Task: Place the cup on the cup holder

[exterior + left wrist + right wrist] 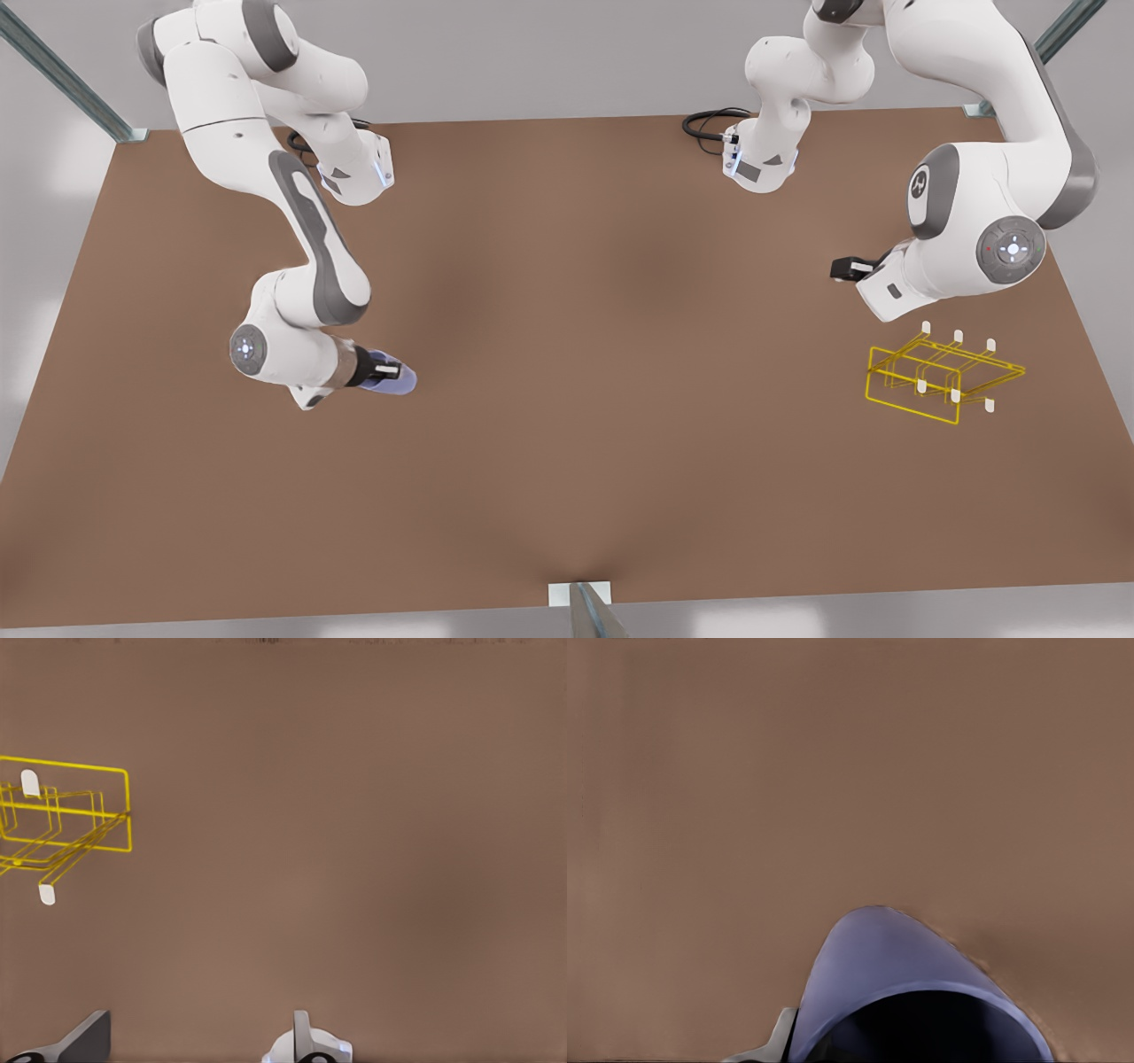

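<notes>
- Table (pixel 567 443) betw. cup (pixel 396 379) and rack (pixel 939 381): bare, wide open across the middle.
- Rack: left arm's wrist (pixel 921 275) hangs just behind it (front view); its near side and front-view left side are free.
- Rack pegs (pixel 956 396) stick up, white-tipped.
- R gripper (pixel 383 370) clamps cup; bare table all round it.

Illumination is even, diffuse and bright. The counter (pixel 567 399) shows soft dark patches toward its middle and no hard-edged shadows. No glare is present. Edges in both wrist views appear slightly soft. The cup (pixel 895 983) casts a faint shadow beside it.
</notes>
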Controlling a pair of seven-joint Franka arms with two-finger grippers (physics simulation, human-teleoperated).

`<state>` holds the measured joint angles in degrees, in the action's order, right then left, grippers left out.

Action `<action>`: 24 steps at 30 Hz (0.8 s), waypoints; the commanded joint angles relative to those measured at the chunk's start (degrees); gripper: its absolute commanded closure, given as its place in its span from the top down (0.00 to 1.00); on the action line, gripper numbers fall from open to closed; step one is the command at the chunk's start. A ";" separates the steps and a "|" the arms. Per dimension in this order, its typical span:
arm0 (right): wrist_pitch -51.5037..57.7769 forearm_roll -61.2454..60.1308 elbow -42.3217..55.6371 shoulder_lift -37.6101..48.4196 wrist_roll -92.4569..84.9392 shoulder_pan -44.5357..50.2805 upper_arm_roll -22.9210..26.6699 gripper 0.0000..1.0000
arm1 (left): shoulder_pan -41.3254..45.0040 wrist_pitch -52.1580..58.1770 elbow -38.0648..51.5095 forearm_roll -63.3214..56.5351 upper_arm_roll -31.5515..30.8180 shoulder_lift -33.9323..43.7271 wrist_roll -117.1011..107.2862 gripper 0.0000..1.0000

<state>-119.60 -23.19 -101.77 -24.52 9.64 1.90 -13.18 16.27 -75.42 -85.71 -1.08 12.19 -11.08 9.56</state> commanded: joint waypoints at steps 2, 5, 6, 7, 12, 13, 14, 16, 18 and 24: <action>4.20 -19.95 11.41 -7.02 14.09 4.60 -1.33 0.21 | -0.01 -0.34 0.28 -0.06 0.03 0.10 -0.06 1.00; 2.09 -23.30 24.16 -16.43 25.07 7.94 -7.12 0.21 | 0.08 -0.34 0.28 -0.06 0.03 0.10 -0.06 1.00; -2.82 -23.39 25.48 -18.01 27.97 9.78 -8.71 0.21 | 0.08 -0.78 0.28 -0.06 -0.15 -0.25 -0.06 1.00; -8.71 -23.57 30.31 -21.52 32.37 14.35 -9.32 0.21 | 0.08 -1.04 0.02 -0.06 -0.15 -0.43 0.11 1.00; -23.92 -32.79 49.12 -37.61 33.34 25.96 -13.71 0.21 | 0.08 -0.34 -0.16 0.03 -0.32 -0.34 0.02 1.00; -25.24 -32.71 53.34 -41.12 33.16 28.68 -13.81 0.21 | 0.08 -0.16 -0.16 0.03 -0.32 -0.26 0.02 1.00; -27.44 -32.62 54.75 -42.88 33.07 30.88 -13.72 0.21 | 0.08 0.19 -0.16 0.03 -0.32 -0.34 -0.06 1.00; -30.69 -32.62 58.27 -47.28 27.63 34.05 -13.72 0.21 | 0.17 0.80 -0.25 0.03 -0.32 -0.34 -0.06 1.00; -32.10 -32.27 58.18 -48.16 24.90 34.22 -13.19 0.21 | 0.17 0.80 -0.34 0.03 -0.32 -0.43 -0.06 1.00; -32.01 -32.00 56.07 -48.86 23.23 35.45 -11.79 0.21 | 0.17 0.80 -0.51 0.03 -0.32 -1.04 -0.15 1.00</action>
<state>-148.42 -55.40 -45.31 -73.49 28.64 37.10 -25.00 16.43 -74.85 -86.22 -1.03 11.85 -12.04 9.50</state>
